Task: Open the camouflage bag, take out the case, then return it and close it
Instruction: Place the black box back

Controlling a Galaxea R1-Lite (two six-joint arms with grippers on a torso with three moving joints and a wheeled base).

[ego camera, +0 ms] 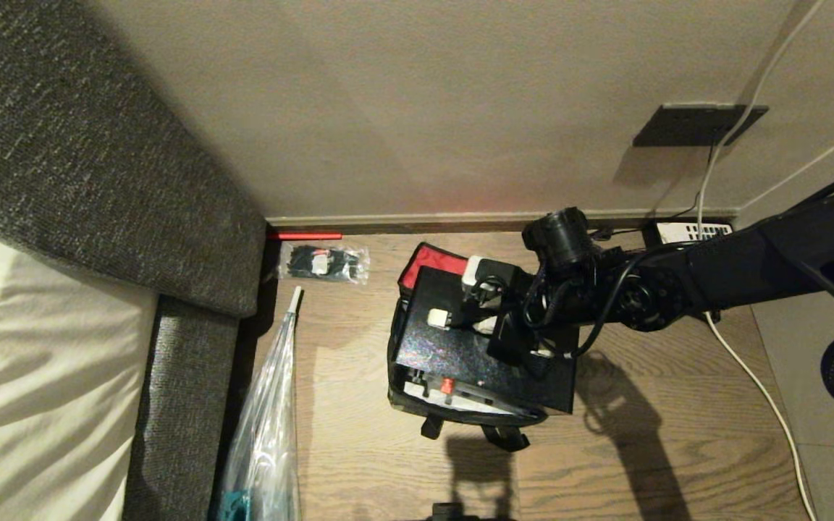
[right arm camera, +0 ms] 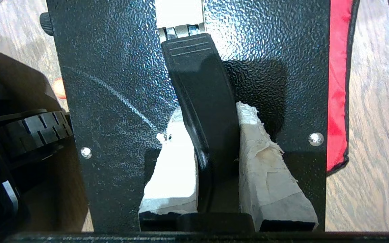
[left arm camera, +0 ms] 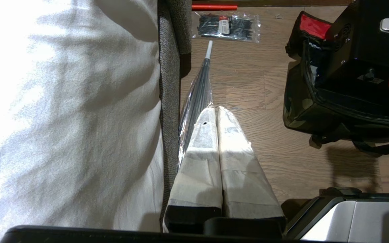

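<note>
The camouflage bag (ego camera: pixel 397 376) stands open on the wood floor, its red-lined flap (ego camera: pixel 428 262) folded back toward the wall. The black speckled case (ego camera: pixel 460 351) sticks up out of the bag's mouth, with its red latch (ego camera: pixel 447 385) on the near side. My right gripper (ego camera: pixel 489 312) is above the case, shut on its long black handle (right arm camera: pixel 201 84); the padded fingers (right arm camera: pixel 265 162) press on both sides of the handle. In the left wrist view the bag (left arm camera: pixel 302 111) and case (left arm camera: pixel 360 50) lie off to the side. My left gripper (left arm camera: pixel 215 109) hangs parked by the bed, shut and empty.
A clear packet of black zip ties (ego camera: pixel 323 262) lies near the wall. A clear folded umbrella lies along the grey bed frame (ego camera: pixel 185 405). A white cable (ego camera: pixel 757 383) runs across the floor to the right, from a power strip (ego camera: pixel 692 231).
</note>
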